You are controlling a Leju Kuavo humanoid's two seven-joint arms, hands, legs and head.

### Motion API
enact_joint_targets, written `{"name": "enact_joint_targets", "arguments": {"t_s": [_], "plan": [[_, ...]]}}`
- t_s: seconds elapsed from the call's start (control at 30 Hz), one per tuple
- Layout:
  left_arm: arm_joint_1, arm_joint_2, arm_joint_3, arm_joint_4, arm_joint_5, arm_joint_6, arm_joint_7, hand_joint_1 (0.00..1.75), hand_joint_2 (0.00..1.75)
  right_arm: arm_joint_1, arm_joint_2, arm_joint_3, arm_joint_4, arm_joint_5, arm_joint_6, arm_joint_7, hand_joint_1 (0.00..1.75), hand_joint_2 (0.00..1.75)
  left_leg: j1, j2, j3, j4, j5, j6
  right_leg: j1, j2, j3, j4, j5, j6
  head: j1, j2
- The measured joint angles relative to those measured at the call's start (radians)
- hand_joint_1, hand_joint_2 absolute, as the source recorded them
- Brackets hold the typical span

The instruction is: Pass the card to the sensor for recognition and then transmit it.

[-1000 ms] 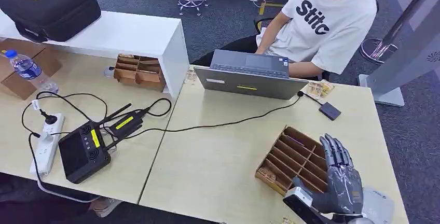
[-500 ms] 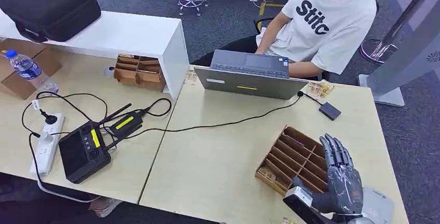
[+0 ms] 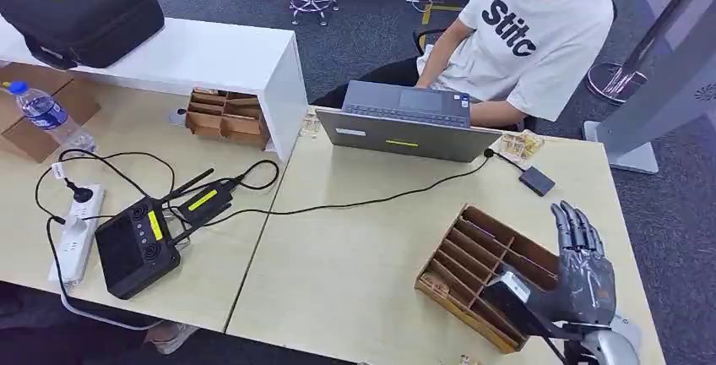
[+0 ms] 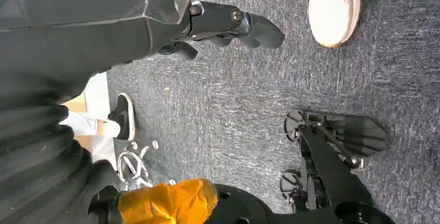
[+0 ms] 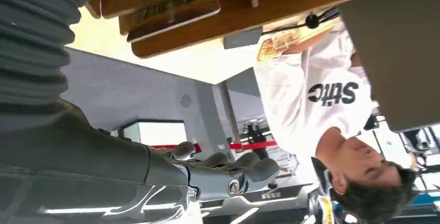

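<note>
One right hand (image 3: pixel 581 276) hovers empty, fingers spread wide, beside the wooden divider tray (image 3: pixel 481 264) on the bench (image 3: pixel 355 272); risk: knuckles clipping the tray's rim.

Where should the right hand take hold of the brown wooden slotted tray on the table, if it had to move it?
Probably the outer wall at the end nearest the right hand, coming from above on the robot's right. The brown wooden slotted tray lies flat with its top open, so its thin upright rim offers a pinch, while its base sits flush.
</note>
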Motion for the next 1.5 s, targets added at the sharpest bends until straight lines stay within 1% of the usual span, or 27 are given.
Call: {"name": "enact_joint_targets", "arguments": {"t_s": [0.37, 1.5], "plan": [[0.000, 0.001, 0.000, 0.000, 0.000, 0.000, 0.000, 0.00, 1.75, -0.014, 0.000, -0.037, 0.043, 0.001, 0.000, 0.000, 0.00, 1.75, 0.000, 0.000, 0.000, 0.000, 0.000, 0.000, 0.000, 0.000, 0.000, 0.000, 0.000, 0.000, 0.000, 0.000], [0.000, 0.001, -0.001, 0.000, 0.000, 0.000, 0.000, 0.00, 1.75, -0.019, 0.000, -0.039, 0.060, 0.002, 0.000, -0.003, 0.00, 1.75, 0.000, 0.000, 0.000, 0.000, 0.000, 0.000, 0.000, 0.000, 0.000, 0.000, 0.000, 0.000, 0.000, 0.000]]}}
